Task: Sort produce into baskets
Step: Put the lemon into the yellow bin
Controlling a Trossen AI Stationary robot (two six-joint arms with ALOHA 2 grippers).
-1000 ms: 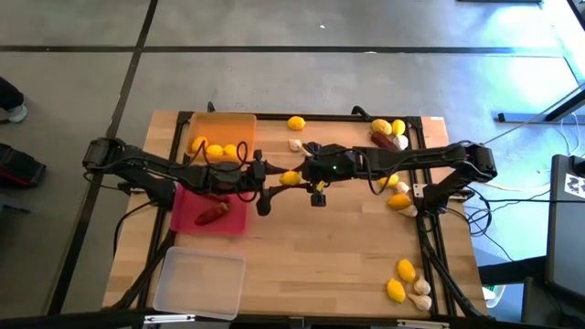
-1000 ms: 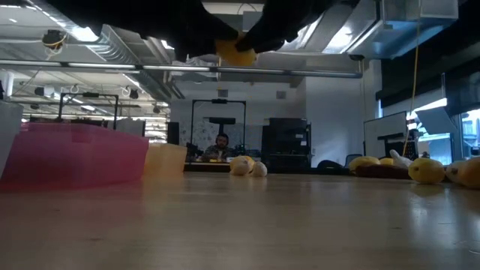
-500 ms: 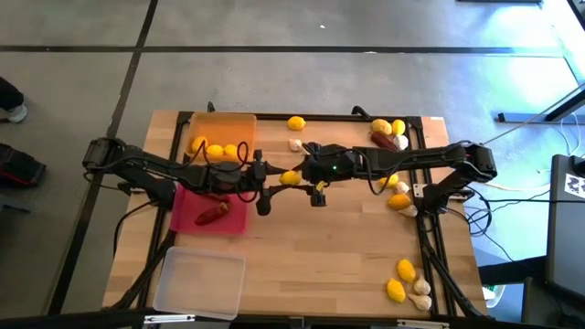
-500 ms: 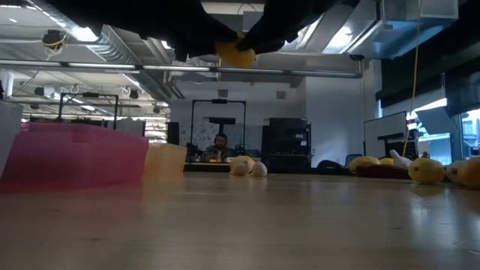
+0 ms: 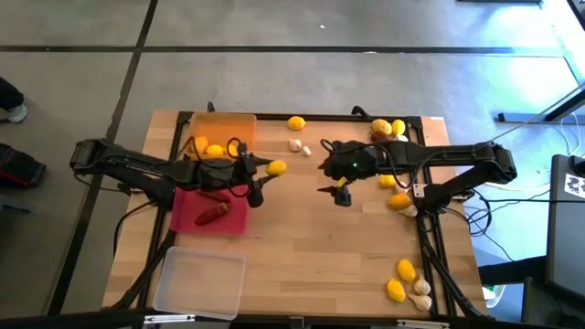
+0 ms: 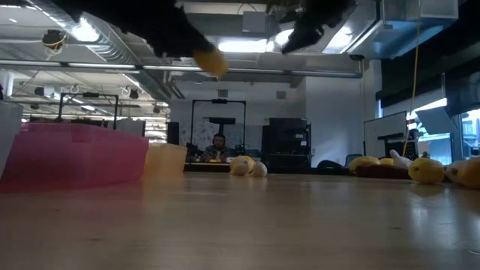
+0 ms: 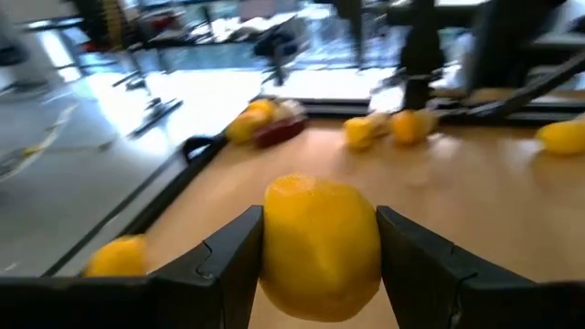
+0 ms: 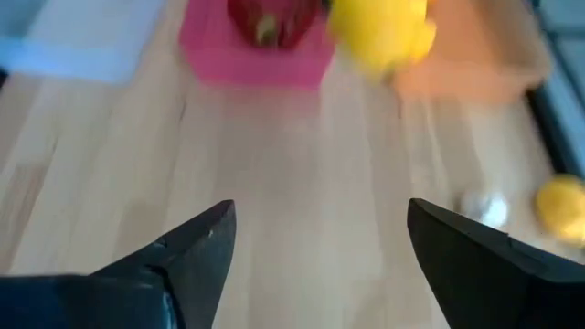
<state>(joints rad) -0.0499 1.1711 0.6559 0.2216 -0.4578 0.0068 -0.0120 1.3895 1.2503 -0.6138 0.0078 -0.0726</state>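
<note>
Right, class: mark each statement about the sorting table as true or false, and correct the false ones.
1. The left gripper holds a yellow fruit. True.
2. The right gripper grips a garlic bulb. False: its fingers are open and empty.
3. The red-pink tray contains a dark red pepper. True.
4. The clear tray holds several fruits. False: nothing shows in it.
5. The orange tray already has yellow fruits in it. True.
</note>
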